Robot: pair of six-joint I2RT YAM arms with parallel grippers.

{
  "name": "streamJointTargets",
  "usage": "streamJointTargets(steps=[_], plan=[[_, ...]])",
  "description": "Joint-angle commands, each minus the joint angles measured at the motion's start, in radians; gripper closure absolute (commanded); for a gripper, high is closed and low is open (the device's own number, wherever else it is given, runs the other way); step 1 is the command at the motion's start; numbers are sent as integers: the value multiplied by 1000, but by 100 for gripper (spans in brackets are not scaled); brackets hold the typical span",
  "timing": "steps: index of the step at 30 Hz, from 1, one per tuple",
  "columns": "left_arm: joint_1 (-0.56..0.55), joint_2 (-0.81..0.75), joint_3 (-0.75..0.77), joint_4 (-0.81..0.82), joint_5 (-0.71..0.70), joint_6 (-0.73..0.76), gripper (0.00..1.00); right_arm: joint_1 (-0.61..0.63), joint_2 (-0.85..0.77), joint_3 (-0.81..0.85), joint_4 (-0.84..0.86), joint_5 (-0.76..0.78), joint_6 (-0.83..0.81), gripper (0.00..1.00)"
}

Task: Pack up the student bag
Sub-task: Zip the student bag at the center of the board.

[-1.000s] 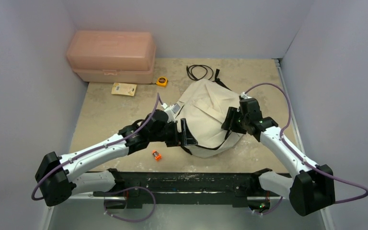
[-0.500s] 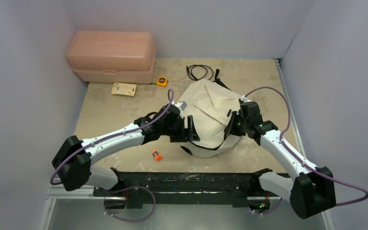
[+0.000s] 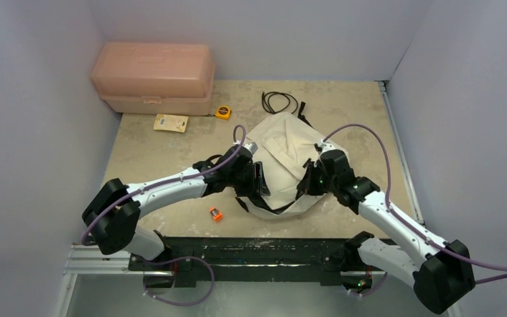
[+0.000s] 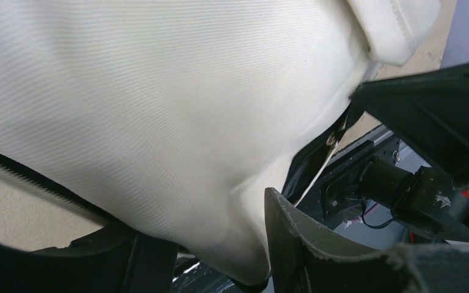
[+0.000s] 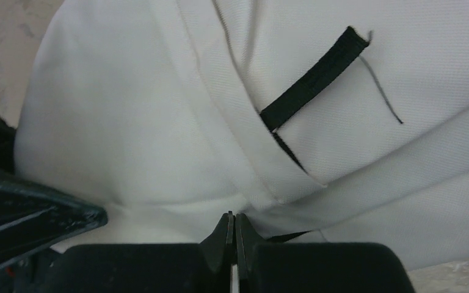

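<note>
The student bag (image 3: pixel 284 155), cream fabric with black straps, lies mid-table between both arms. My left gripper (image 3: pixel 259 187) is at its left edge; in the left wrist view a fold of the student bag (image 4: pixel 159 91) bulges between the half-closed jaws of the left gripper (image 4: pixel 214 259) and touches both fingers. My right gripper (image 3: pixel 307 185) presses in from the bag's right side. In the right wrist view the right gripper (image 5: pixel 232 218) is shut, and the fabric of the student bag (image 5: pixel 128 122) puckers at its tips. A black loop (image 5: pixel 311 76) is sewn above.
A pink plastic box (image 3: pixel 153 78) stands at the back left, with a yellow tape measure (image 3: pixel 223 112) and a yellow card (image 3: pixel 171 122) in front of it. A black cable (image 3: pixel 280 101) lies behind the bag. A small orange object (image 3: pixel 216 214) sits near the front edge.
The left gripper has moved down at the bag, and the right gripper has moved slightly inward. The right jaws have closed fully. The left jaws have narrowed around the fabric fold.
</note>
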Motion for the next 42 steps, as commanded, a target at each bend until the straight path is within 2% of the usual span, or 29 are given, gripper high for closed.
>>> streamJointTargets(steps=[1,5,8,11,14,17,21,23,24,26,30,33,37,42], plan=[[-3,16,-7,73,8,9,53,58,-111,-43,62,-147,96,100],[-6,22,-26,100,12,2,64,59,-222,-59,42,-159,127,100],[-12,-7,-57,131,2,6,64,58,-201,-37,34,-168,132,100],[-17,-82,-100,129,-21,27,56,59,-164,-23,111,-282,154,100],[-17,-209,-180,139,-48,63,42,60,-126,-17,186,-368,181,100],[-19,-376,-265,167,-53,99,32,61,-81,11,149,-344,144,100],[-34,-533,-345,269,39,114,28,60,-18,40,106,-323,96,100],[-51,-567,-339,302,70,109,27,60,-20,65,67,-287,72,91],[-61,-567,-322,301,73,105,27,61,-34,75,50,-266,65,82],[-77,-532,-257,219,50,88,25,59,-60,90,29,-208,73,66],[-93,-354,-69,101,89,80,24,55,-54,165,-77,-71,50,58],[-121,-236,50,60,78,97,25,5,-49,196,-152,20,63,52],[-150,-70,221,-70,38,154,28,-147,-88,142,-171,-32,85,46],[-171,94,341,-176,14,222,38,-163,-112,70,-150,-107,122,44]])
